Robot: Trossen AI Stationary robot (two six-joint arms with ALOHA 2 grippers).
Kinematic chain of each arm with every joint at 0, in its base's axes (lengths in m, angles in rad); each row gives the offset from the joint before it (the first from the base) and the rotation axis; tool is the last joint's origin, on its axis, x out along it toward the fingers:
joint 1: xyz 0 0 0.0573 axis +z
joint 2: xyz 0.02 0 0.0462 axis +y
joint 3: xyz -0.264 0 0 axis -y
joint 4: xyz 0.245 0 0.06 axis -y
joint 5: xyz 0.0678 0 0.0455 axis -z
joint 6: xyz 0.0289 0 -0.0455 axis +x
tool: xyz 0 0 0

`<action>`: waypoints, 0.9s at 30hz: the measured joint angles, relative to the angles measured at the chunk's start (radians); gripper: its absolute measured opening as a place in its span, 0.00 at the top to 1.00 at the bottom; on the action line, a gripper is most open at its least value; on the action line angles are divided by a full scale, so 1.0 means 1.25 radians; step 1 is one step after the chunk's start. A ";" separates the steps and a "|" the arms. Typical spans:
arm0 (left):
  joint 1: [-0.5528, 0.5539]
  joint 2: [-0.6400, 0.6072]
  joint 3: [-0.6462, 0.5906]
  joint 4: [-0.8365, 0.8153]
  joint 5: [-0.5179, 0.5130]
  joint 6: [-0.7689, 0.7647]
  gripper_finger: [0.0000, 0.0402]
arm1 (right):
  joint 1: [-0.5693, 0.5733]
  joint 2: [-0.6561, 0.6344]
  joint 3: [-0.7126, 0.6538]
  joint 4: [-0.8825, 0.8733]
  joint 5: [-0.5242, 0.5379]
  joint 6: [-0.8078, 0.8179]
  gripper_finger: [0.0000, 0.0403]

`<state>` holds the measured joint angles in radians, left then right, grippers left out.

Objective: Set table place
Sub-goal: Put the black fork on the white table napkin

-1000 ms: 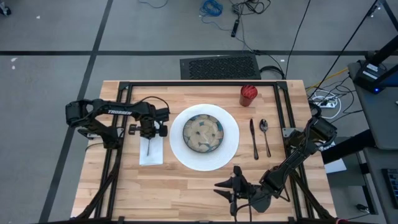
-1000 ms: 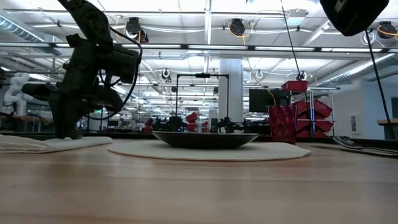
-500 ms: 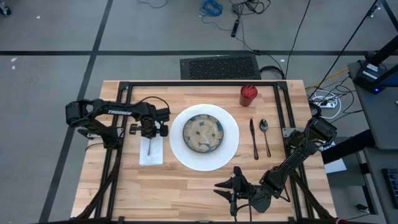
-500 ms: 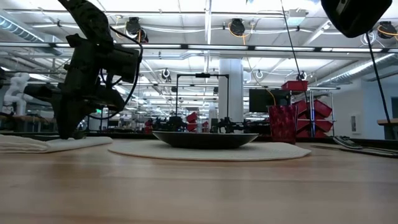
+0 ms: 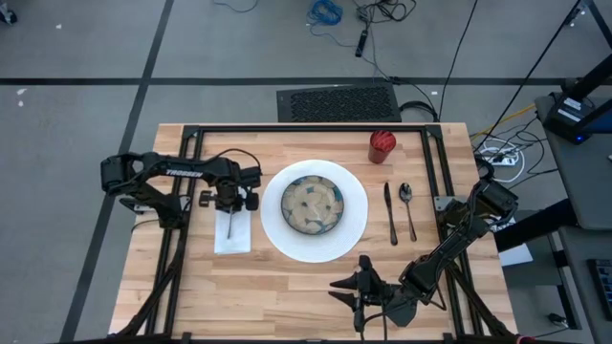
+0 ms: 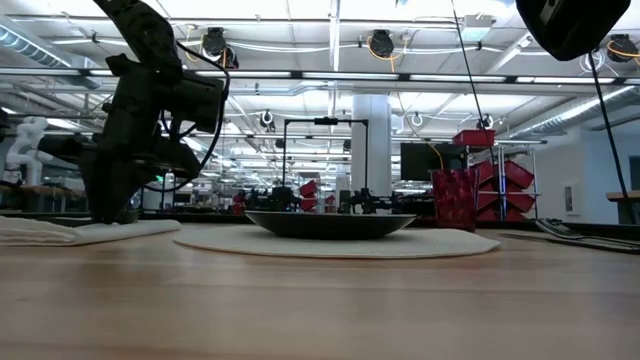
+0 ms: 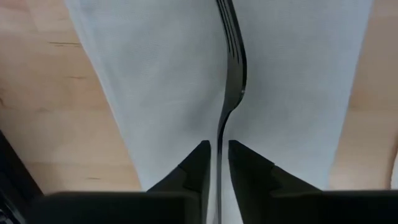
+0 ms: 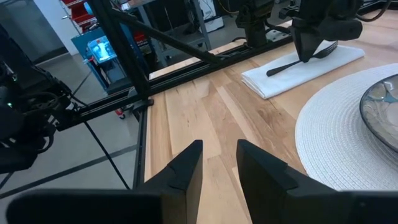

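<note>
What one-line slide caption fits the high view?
Left tool opens around a fork on the napkin beside the plate; right tool waits.

One table (image 5: 287,287); one round placemat (image 5: 356,225); one bowl (image 5: 312,204); one napkin (image 5: 239,234); one fork (image 5: 229,225); one knife (image 5: 390,214); one spoon (image 5: 407,206); one red cup (image 5: 382,145); two robot arms.
</note>
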<state>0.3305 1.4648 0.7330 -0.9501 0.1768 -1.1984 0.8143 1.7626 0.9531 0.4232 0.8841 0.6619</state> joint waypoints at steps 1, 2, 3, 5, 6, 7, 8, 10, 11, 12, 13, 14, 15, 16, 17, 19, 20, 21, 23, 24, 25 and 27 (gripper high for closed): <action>0.000 0.000 0.000 0.000 0.000 0.000 0.88 | 0.000 0.000 0.000 0.000 0.000 0.000 0.79; 0.000 0.000 0.000 0.000 0.000 -0.001 0.86 | 0.000 0.000 0.000 0.000 0.000 0.000 0.79; 0.000 0.000 0.000 0.000 0.000 -0.001 0.85 | 0.000 0.000 0.000 0.000 0.000 0.000 0.79; 0.000 0.000 0.002 -0.001 0.000 0.000 0.83 | 0.000 0.000 0.000 -0.001 0.000 0.000 0.79; 0.000 0.000 0.004 0.001 0.000 0.000 0.82 | 0.000 0.000 0.000 -0.001 0.000 0.000 0.79; 0.000 0.000 0.006 0.003 0.000 0.000 0.82 | 0.000 0.000 0.000 -0.001 0.000 0.000 0.79; 0.000 0.000 0.008 0.008 0.000 0.000 0.81 | 0.000 0.000 0.000 -0.001 0.000 0.000 0.79; -0.002 0.000 0.008 0.033 0.001 -0.001 0.81 | 0.000 0.000 0.000 -0.002 0.000 0.000 0.79; -0.005 0.000 0.008 0.049 0.001 -0.001 0.81 | 0.000 0.000 0.000 -0.002 0.000 0.000 0.79; -0.007 0.000 0.009 0.061 0.001 -0.001 0.81 | 0.000 0.000 0.000 -0.002 0.000 0.000 0.79; -0.010 0.000 0.009 0.069 0.001 -0.001 0.81 | 0.000 0.000 0.000 -0.002 0.000 0.000 0.79; -0.010 0.000 0.009 0.077 0.002 -0.001 0.81 | 0.000 0.000 0.000 -0.002 0.000 0.000 0.79; -0.010 0.000 0.009 0.085 0.004 -0.001 0.81 | 0.000 0.000 0.000 -0.002 0.000 0.000 0.79; -0.010 0.000 0.009 0.088 0.004 -0.005 0.81 | 0.000 0.000 0.000 -0.003 0.000 0.000 0.79; -0.010 0.000 0.009 0.086 0.004 -0.012 0.81 | 0.000 0.000 0.000 -0.003 0.000 0.000 0.79; -0.010 0.000 0.009 0.083 0.005 -0.016 0.81 | 0.000 0.000 0.000 -0.006 0.000 0.000 0.79; -0.010 -0.002 0.009 0.083 0.005 -0.016 0.81 | 0.000 0.000 0.000 -0.006 -0.001 0.000 0.79; -0.010 -0.003 0.009 0.083 0.005 -0.015 0.81 | 0.000 0.000 0.000 -0.006 0.000 0.000 0.79; -0.010 -0.003 0.009 0.084 0.004 -0.016 0.81 | 0.000 0.000 0.000 -0.006 0.000 0.000 0.79; -0.010 -0.003 0.009 0.084 -0.001 -0.016 0.81 | 0.000 0.000 0.000 -0.007 -0.001 0.000 0.79; -0.009 -0.003 0.009 0.084 -0.011 -0.017 0.81 | 0.000 0.000 0.000 -0.007 -0.001 0.000 0.79; -0.009 -0.003 0.009 0.084 -0.030 -0.021 0.81 | 0.000 0.000 0.000 -0.007 0.000 0.000 0.79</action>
<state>0.3191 1.4609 0.7441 -0.8452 0.1398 -1.2242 0.8143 1.7626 0.9531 0.4150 0.8837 0.6621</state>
